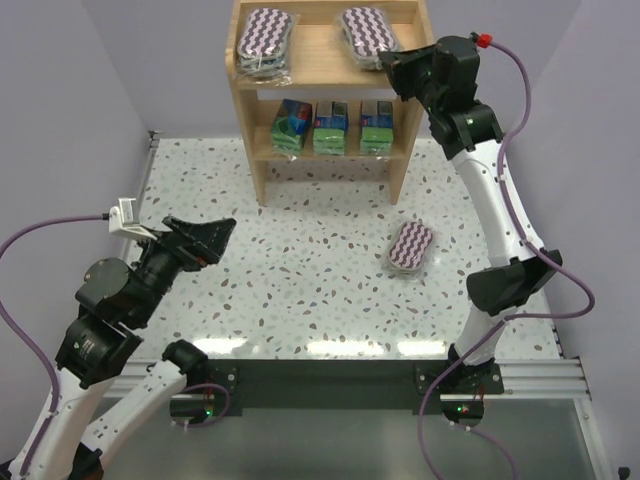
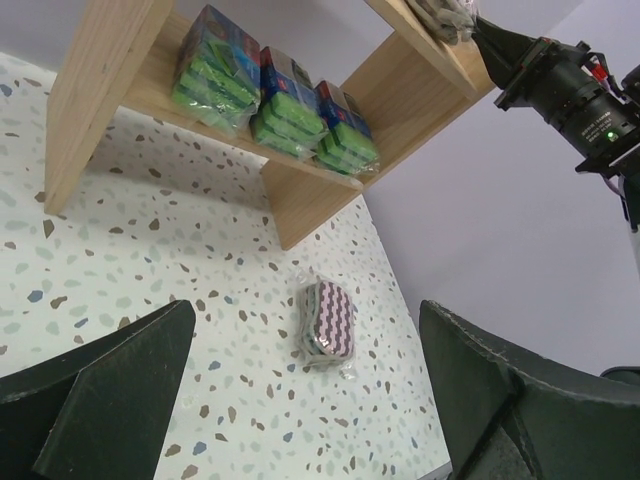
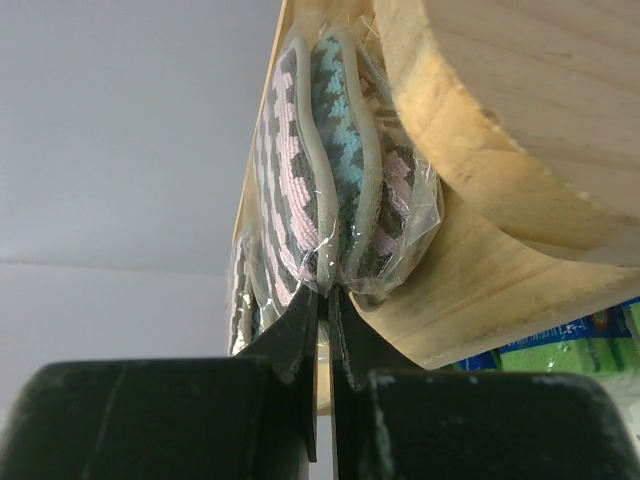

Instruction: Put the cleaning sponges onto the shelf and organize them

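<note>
Right pincer (image 3: 322, 300) is up at the top tier of the wooden shelf (image 1: 245, 120), and its two dark fingers are pressed together, tips right against the lower edge of the plastic wrap on the right-hand zigzag pad (image 3: 330, 160). Whether a fold of that wrap is caught between them, I can't tell. From the wrist view the pad stands on edge directly above the fingertips, purple, grey and a band of turquoise showing through the clear film, with the shelf's wood just to its right.

From the top view, that pad (image 1: 365, 32) lies on the top tier at the right, and a second zigzag pad (image 1: 264, 38) sits at the left of the same tier, the two well apart. Lower tier: three green-and-blue packs side by side, left (image 1: 291, 125), middle (image 1: 330, 127), right (image 1: 376, 126). Their labels show blue and red patches, but the print is too small to read.

A third zigzag pad (image 1: 409, 247) lies on the speckled table (image 1: 300, 280), in front of the shelf's right side and well below the right pincer.

Left pincer (image 1: 212, 242) hangs over the left of the table, fingers spread wide, gripping nothing, well apart from every sponge.
</note>
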`<state>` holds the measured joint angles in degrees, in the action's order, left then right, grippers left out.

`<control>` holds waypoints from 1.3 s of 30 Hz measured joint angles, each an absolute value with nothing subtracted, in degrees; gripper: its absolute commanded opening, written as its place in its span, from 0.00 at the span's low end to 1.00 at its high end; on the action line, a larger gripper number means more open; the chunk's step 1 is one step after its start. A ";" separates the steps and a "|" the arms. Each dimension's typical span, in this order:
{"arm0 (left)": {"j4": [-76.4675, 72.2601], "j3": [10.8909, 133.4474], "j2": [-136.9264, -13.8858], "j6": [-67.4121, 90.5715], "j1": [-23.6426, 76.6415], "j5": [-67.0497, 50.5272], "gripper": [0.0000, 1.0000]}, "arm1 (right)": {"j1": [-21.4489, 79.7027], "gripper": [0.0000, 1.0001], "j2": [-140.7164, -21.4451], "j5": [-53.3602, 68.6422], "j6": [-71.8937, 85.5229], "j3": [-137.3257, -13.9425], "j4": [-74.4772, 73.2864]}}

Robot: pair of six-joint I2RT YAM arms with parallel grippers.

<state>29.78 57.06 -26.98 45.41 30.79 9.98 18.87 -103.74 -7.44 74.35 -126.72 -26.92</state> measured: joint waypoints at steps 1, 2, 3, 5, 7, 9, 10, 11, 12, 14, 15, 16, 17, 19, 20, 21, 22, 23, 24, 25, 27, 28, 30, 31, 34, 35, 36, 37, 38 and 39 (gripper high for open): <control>29.80 56.97 -26.87 45.41 30.79 10.09 1.00 | 18.92 0.00 -103.26 -8.32 74.43 -125.84 -26.68; 29.82 56.84 -26.79 45.41 30.79 10.17 1.00 | 18.96 0.00 -102.63 -9.13 74.56 -124.90 -26.15; 29.87 56.71 -26.72 45.41 30.79 10.26 1.00 | 18.96 0.00 -102.00 -10.04 74.70 -123.85 -25.56; 30.13 56.55 -26.72 45.43 30.79 10.28 1.00 | 18.98 0.00 -100.55 -12.05 75.02 -121.67 -24.69; 30.46 56.45 -26.72 45.45 30.79 10.26 1.00 | 18.98 0.00 -98.72 -14.35 75.44 -119.09 -23.53; 30.94 56.45 -26.72 45.47 30.79 10.28 1.00 | 19.14 0.00 -96.73 -16.49 75.77 -116.18 -21.87; 31.11 56.45 -26.70 45.56 30.79 10.28 1.00 | 19.25 0.00 -96.01 -17.45 75.90 -115.18 -21.23; 31.20 56.45 -26.70 45.71 30.79 10.28 1.00 | 19.46 0.00 -95.48 -18.37 75.92 -114.63 -20.78; 31.33 56.45 -26.68 45.87 30.79 10.31 1.00 | 19.64 0.00 -95.33 -19.09 75.90 -114.58 -20.34; 31.64 56.45 -26.57 45.91 30.79 10.37 1.00 | 20.01 0.00 -95.29 -20.18 75.90 -114.74 -19.29; 31.81 56.45 -26.48 45.93 30.79 10.46 1.00 | 20.25 0.00 -95.33 -20.53 75.90 -115.00 -19.14; 32.01 56.45 -26.39 45.93 30.79 10.52 1.00 | 20.27 0.00 -95.57 -20.80 75.90 -115.44 -19.11; 32.25 56.45 -26.33 45.95 30.79 10.66 1.00 | 20.32 0.00 -96.01 -21.21 75.90 -116.25 -19.14; 32.51 56.45 -26.28 46.02 30.79 10.76 1.00 | 20.29 0.00 -96.84 -21.56 75.90 -117.47 -18.76; 32.67 56.45 -26.26 46.09 30.79 10.87 1.00 | 20.29 0.00 -97.23 -21.61 75.90 -117.95 -18.61; 32.77 56.45 -26.20 46.13 30.79 10.94 1.00 | 20.32 0.00 -97.58 -21.61 75.90 -118.10 -18.41; 32.93 56.45 -26.11 46.33 30.79 11.00 1.00 | 20.32 0.00 -97.91 -21.61 75.90 -118.10 -18.39; 33.10 56.45 -25.98 46.41 30.79 11.09 1.00 | 20.36 0.00 -98.19 -21.61 75.92 -118.08 -18.39; 33.28 56.45 -25.82 46.48 30.79 11.18 1.00 | 20.38 0.00 -98.43 -21.58 75.90 -118.08 -18.41; 33.50 56.45 -25.69 46.50 30.79 11.25 1.00 | 20.47 0.00 -98.67 -21.61 75.90 -118.08 -18.37; 33.69 56.45 -25.58 46.52 30.79 11.35 1.00 | 20.58 0.00 -99.07 -21.58 75.90 -118.08 -18.35; 33.76 56.45 -25.58 46.57 30.79 11.33 1.00 | 20.62 0.00 -99.18 -21.58 75.90 -118.08 -18.37; 33.95 56.45 -25.58 46.92 30.79 11.33 1.00 | 20.62 0.11 -99.37 -21.54 75.88 -118.08 -18.35; 33.98 56.45 -25.58 46.96 30.79 11.33 1.00 | 20.62 0.16 -99.39 -21.54 75.90 -118.08 -18.35; 34.00 56.42 -25.58 47.22 30.79 11.31 1.00 | 20.62 0.39 -99.48 -21.04 75.90 -118.08 -18.04; 34.00 56.42 -25.58 47.37 30.79 11.33 1.00 | 20.62 0.44 -99.48 -20.62 75.59 -118.08 -17.80; 34.00 56.42 -25.58 47.42 30.79 11.33 1.00 | 20.62 0.52 -99.44 -19.92 75.42 -118.06 -17.30; 33.98 56.40 -25.58 47.44 30.79 11.31 1.00 | 20.62 0.56 -99.35 -19.57 75.29 -117.99 -16.91; 34.00 56.38 -25.58 47.46 30.79 11.33 1.00 | 20.62 0.61 -99.15 -18.98 74.89 -117.73 -16.32; 33.98 56.36 -25.58 47.48 30.79 11.31 1.00 | 20.60 0.68 -98.87 -18.39 74.56 -117.45 -15.84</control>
